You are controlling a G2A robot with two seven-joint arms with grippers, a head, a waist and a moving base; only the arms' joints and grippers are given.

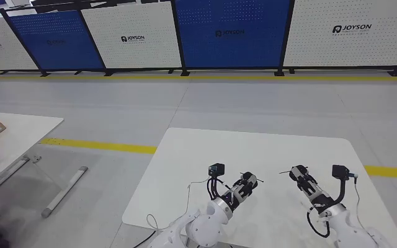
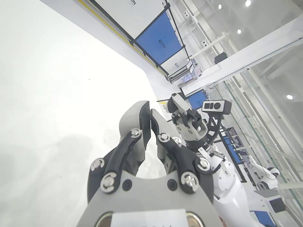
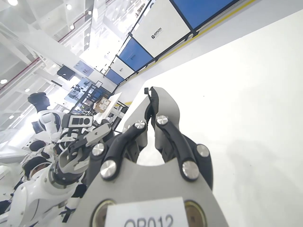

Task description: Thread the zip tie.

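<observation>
Black zip tie point(image 3: 146, 91) | in right pincer's point(image 3: 151, 93) tips (left pincer point(image 2: 149, 112) shut)

Both arms point(image 1: 208, 220) are white shells with black joints; a black cable point(image 1: 315, 227) loops by one wrist. Each wrist bears a black camera point(image 2: 216, 106) on a curved black bracket point(image 2: 213, 128). The left gripper point(image 2: 149, 112) and right gripper point(image 3: 149, 93) have grey bodies, black link bars with silver screws point(image 2: 163, 138), grey fingers point(image 3: 169, 105) with ribbed black pads point(image 2: 144, 119), and a white label point(image 3: 145, 211).
</observation>
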